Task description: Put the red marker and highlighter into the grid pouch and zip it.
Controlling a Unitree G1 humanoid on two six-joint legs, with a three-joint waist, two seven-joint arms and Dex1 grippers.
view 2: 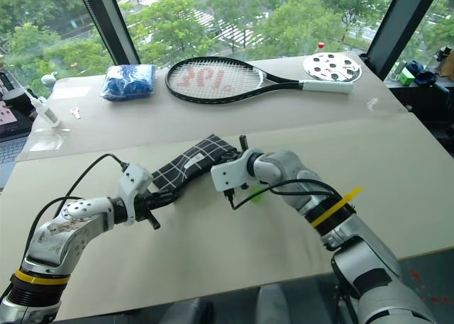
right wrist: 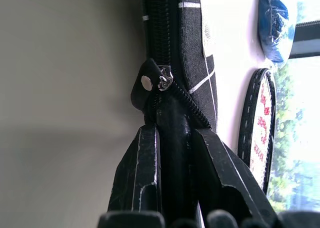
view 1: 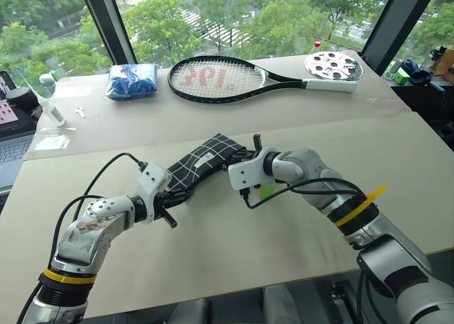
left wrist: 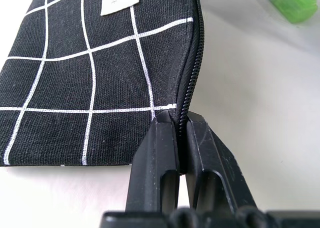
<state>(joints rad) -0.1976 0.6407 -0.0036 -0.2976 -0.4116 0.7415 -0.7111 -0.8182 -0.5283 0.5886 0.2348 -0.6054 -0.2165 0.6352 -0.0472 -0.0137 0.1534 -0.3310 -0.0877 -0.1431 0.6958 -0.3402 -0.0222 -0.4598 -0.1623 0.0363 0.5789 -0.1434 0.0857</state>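
A pale table is seen spanning the scene, w/ a tennis racket laid across its far side, a blue cloth bundle to the racket's left and a round perforated disc at far right by the racket handle. The grid pouch is found mid-table, slanting from near-left to far-right, held between both arms. Its near-left end is pinched by the left gripper; in the left wrist view the fingers are seen clamped tight on the pouch's zipper edge at the corner, a small gap betw. them. The right gripper is set at the pouch's far-right end; in the right wrist view its fingers are closed narrowly on the red marker's black barrel at the pouch's mouth, just below the silver slider. The highlighter is seen lying on the table just near-side of the right gripper, outside the pouch, partly hidden by the wrist; its lime body also appears in the left wrist view.
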